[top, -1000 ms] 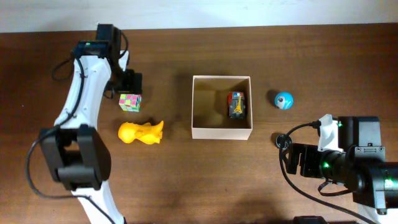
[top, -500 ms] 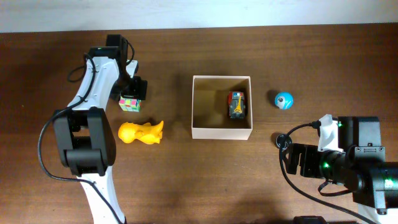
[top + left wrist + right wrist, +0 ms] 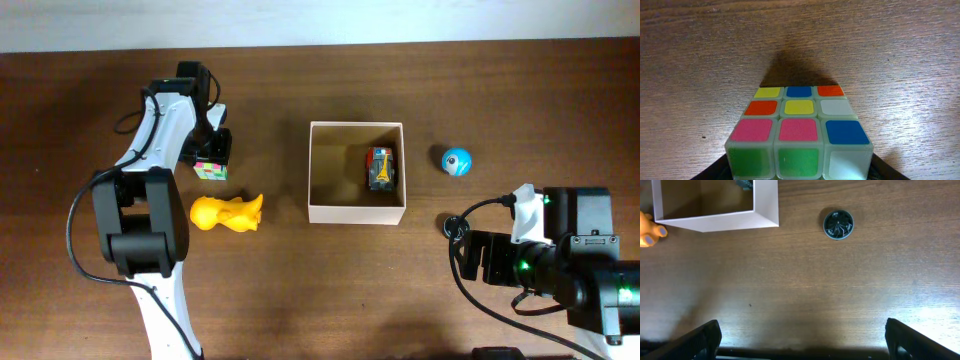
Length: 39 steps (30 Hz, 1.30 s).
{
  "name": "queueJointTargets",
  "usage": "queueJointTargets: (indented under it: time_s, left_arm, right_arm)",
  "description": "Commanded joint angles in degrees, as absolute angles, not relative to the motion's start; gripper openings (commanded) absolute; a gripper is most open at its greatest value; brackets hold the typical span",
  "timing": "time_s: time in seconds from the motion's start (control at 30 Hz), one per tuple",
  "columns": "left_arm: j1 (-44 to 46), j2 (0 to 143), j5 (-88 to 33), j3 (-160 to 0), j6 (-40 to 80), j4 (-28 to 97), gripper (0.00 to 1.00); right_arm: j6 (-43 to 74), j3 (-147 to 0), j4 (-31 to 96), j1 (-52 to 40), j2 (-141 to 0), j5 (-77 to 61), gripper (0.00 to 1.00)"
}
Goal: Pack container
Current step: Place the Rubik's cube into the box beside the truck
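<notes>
Currently the container (image 3: 357, 213) holds a small toy car (image 3: 380, 168).

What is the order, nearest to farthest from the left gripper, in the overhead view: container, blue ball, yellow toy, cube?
1. Cube, at the left gripper.
2. Yellow toy, just below in the picture.
3. Container, table centre.
4. Blue ball, far right.

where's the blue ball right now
Overhead, the ball sits on the table right of the container, apart from it, with a black cap below it in the picture.
</notes>
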<state>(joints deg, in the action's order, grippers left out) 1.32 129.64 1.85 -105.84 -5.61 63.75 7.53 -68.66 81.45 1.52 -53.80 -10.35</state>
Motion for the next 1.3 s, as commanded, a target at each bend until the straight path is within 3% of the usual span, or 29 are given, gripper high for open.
queueJointTargets:
  time_s: [0.0, 0.33, 0.63, 0.93, 1.27]
  left_arm:
    - [1.1, 128.0, 1.2, -105.8, -6.0, 64.7, 0.52]
    - [3.8, 114.7, -6.0, -107.7, -4.3, 71.8, 0.5]
    - [18.3, 102.3, -9.6, -107.7, 7.9, 73.3, 0.5]
    - [34.2, 108.4, -0.2, -104.9, 25.4, 61.9, 0.5]
    - [36.7, 122.1, 8.9, -104.9, 29.4, 52.6, 0.49]
  right_arm:
    - [7.3, -68.8, 81.4, 1.8, -53.6, -9.8, 0.99]
    - [7.3, -68.8, 81.4, 1.8, -53.6, -9.8, 0.99]
    - [7.3, -68.8, 81.5, 1.8, -53.6, -9.8, 0.99]
    - [7.3, -68.8, 81.5, 1.8, -53.6, -9.8, 0.99]
    - [7.3, -68.8, 81.5, 1.8, -53.6, -9.8, 0.99]
